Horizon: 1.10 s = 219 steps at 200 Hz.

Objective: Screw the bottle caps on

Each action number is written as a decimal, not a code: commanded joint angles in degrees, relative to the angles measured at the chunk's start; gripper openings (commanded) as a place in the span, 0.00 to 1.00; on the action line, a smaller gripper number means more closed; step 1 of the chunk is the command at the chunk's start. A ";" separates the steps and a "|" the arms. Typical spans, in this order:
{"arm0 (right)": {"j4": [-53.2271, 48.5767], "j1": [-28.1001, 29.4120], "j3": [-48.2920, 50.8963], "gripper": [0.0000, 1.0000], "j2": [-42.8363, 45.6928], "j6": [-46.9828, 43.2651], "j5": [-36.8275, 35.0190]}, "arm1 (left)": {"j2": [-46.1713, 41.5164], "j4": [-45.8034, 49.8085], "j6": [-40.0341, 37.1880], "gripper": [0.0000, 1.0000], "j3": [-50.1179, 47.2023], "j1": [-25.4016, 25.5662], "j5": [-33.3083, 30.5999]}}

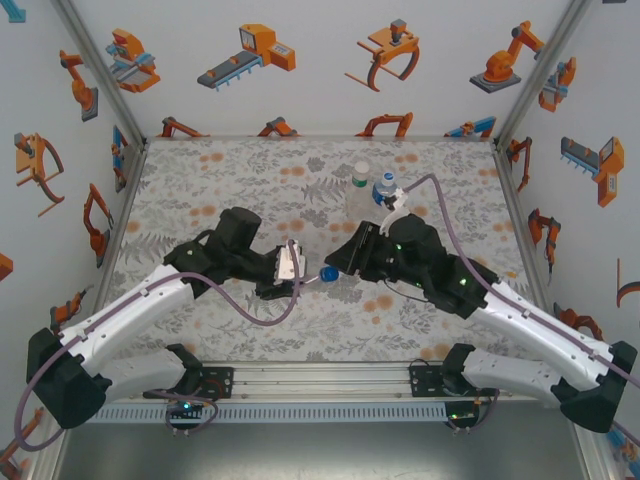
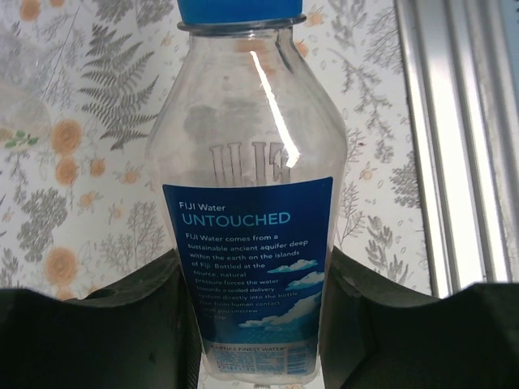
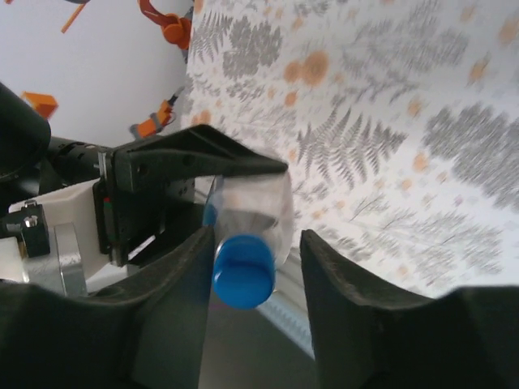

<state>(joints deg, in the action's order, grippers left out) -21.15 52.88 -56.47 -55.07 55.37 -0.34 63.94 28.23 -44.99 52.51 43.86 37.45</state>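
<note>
My left gripper (image 1: 291, 268) is shut on a slim clear bottle (image 2: 251, 243) with a blue label, its dark fingers (image 2: 122, 324) pressing both sides of the label. The bottle is tilted above the table, neck slanting up toward the right arm. A blue cap (image 3: 243, 270) sits on its neck (image 1: 328, 274). My right gripper (image 3: 258, 243) stands open around that cap; one finger (image 3: 182, 275) is close beside it and the other is clearly apart. Two more bottles stand upright at the back: a wider one (image 1: 360, 182) with a white cap and a blue-labelled one (image 1: 386, 190).
The flower-patterned table (image 1: 250, 180) is walled on three sides. A metal rail (image 1: 320, 380) runs along the near edge between the arm bases. The right arm's cable (image 1: 440, 200) loops close to the standing bottles.
</note>
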 commanded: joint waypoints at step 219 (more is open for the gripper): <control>-10.76 -0.32 -10.06 0.46 -6.10 -96.60 32.50 | 0.22 -0.29 -1.32 0.00 1.46 0.20 4.15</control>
<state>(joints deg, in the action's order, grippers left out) -34.70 52.58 -67.26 -61.10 -39.48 30.46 63.94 28.10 -45.17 52.51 43.90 39.48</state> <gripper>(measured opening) 0.474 0.471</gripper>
